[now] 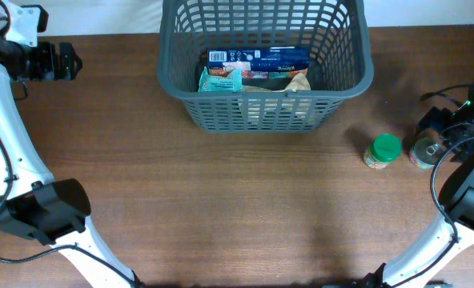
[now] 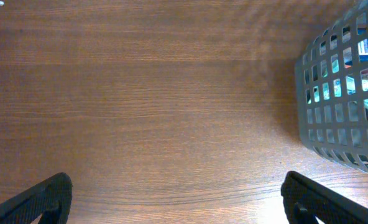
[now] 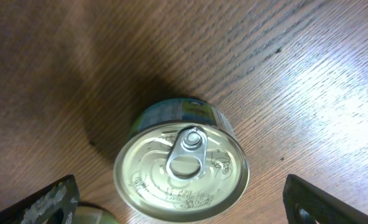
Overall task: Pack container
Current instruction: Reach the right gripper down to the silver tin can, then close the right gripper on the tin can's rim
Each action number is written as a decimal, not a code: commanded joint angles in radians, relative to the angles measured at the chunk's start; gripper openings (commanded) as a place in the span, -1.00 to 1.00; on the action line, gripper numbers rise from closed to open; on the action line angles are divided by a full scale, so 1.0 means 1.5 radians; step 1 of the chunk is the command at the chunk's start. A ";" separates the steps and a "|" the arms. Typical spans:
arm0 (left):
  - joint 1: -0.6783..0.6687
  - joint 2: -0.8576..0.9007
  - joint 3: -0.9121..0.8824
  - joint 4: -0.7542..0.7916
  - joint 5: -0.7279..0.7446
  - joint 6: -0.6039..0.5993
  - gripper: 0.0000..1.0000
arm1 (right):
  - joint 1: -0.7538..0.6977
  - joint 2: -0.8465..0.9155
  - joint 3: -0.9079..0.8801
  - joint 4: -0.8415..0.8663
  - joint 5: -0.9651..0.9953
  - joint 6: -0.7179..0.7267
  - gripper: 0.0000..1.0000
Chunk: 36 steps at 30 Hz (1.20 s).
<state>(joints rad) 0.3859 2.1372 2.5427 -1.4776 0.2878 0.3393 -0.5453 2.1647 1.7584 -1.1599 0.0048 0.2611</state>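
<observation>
The dark grey basket stands at the back centre and holds several packets, among them a blue box and a teal pouch. Its slotted wall shows in the left wrist view. A tin can with a pull-tab lid stands at the right and fills the right wrist view. My right gripper is open, just above the can, one finger on each side. My left gripper is open and empty over bare wood, left of the basket.
A jar with a green lid stands just left of the can, and its edge shows in the right wrist view. The wooden table stretches in front of the basket. A cable lies by the right arm.
</observation>
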 commanded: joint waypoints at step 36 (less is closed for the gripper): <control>0.000 0.000 -0.004 -0.001 0.003 -0.009 0.98 | 0.004 0.003 -0.166 0.150 -0.003 0.019 0.58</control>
<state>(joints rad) 0.3859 2.1372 2.5427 -1.4776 0.2878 0.3393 -0.5453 2.1509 1.5440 -0.9344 -0.0074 0.2871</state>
